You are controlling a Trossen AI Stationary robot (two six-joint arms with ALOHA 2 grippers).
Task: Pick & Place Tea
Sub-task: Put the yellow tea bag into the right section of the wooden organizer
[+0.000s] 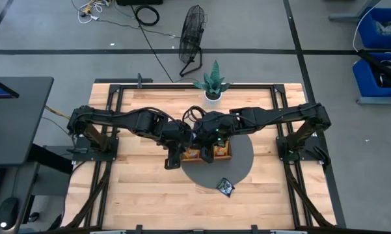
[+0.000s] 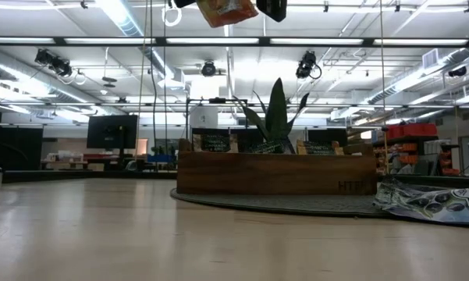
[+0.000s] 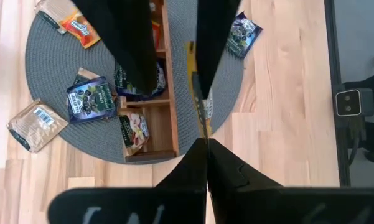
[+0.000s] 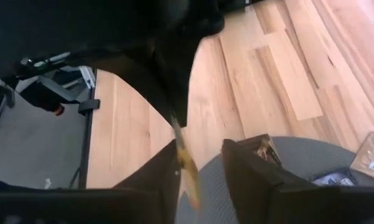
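Note:
My left gripper (image 3: 205, 144) is shut on an orange-yellow tea sachet (image 3: 196, 87), held high above the wooden tray (image 3: 168, 93) on a round grey mat (image 3: 56, 68). My right gripper (image 4: 200, 158) is open, one finger on each side of that sachet (image 4: 185, 163). I cannot tell whether a finger touches it. In the low view the sachet (image 2: 226, 12) hangs at the top edge. At least three sachets (image 3: 140, 84) (image 3: 134, 127) lie in the tray. Others lie flat on the mat: orange (image 3: 81, 28), dark blue (image 3: 87, 99) and dark blue (image 3: 243, 34). My left gripper pinches the orange-yellow sachet by one end (image 3: 203, 129) between its two fingertips. It comes slanting down from the table's left side. The sachet shows edge-on, sticks out ahead of the fingers, and is lifted clear above the tray.
A pale sachet (image 3: 37, 124) lies half off the mat on the wood. A dark sachet (image 1: 225, 187) sits at the mat's near edge. A potted plant (image 1: 213, 84) stands at the table's far edge, behind the tray (image 2: 273, 173). Bare wood lies toward the near edge.

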